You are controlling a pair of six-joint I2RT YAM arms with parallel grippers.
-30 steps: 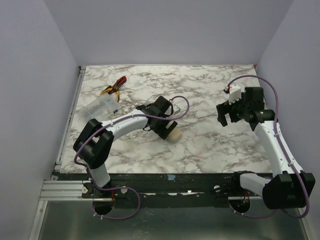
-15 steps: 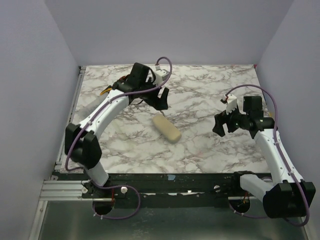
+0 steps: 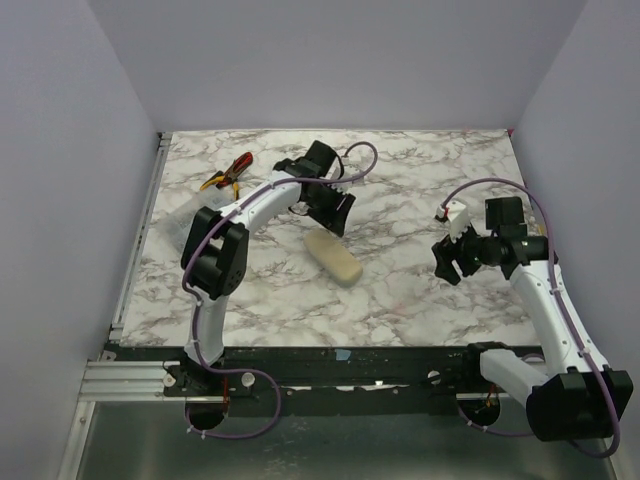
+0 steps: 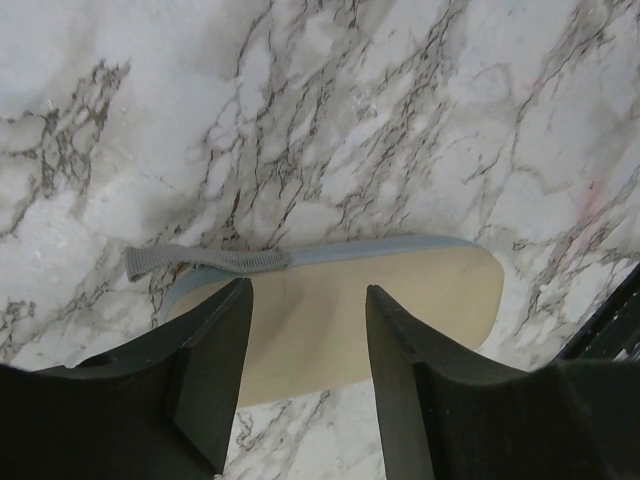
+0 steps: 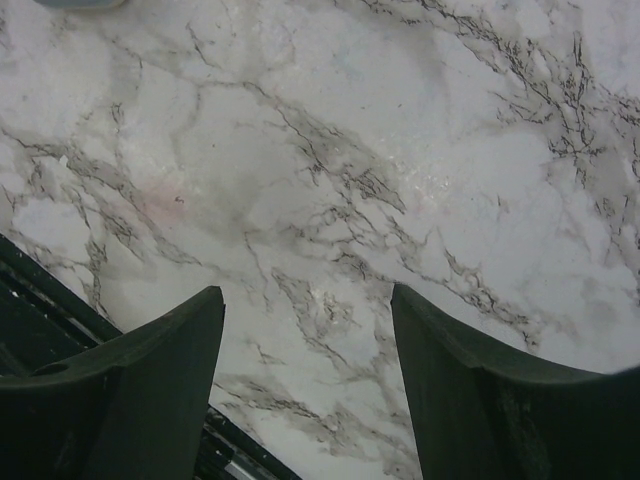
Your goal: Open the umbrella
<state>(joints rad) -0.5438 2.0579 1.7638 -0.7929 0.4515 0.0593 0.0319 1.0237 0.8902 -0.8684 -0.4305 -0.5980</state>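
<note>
**Fig.** Overhead view plus two wrist views. The umbrella (image 3: 333, 258), folded and beige, lies flat on the marble-patterned table (image 3: 400, 170) near frame centre, long axis running upper left to lower right. My left tool (image 3: 333, 212) hangs over its upper-left end, fingers pointing down, jaws apart w/ nothing clamped. In the left wrist view the umbrella's fabric shows in the gap betw. the two dark fingers (image 4: 215, 350), and its strap (image 4: 200, 262) trails toward the left edge. Whether those fingers touch the fabric I cannot tell. My right tool (image 3: 450, 262) sits at centre right, well apart from the umbrella, jaws likewise apart and empty. The right wrist view shows marble surface betw. its fingers. Red-and-yellow pliers (image 3: 228, 174) lie at the table's upper left, well apart from the umbrella.
</note>
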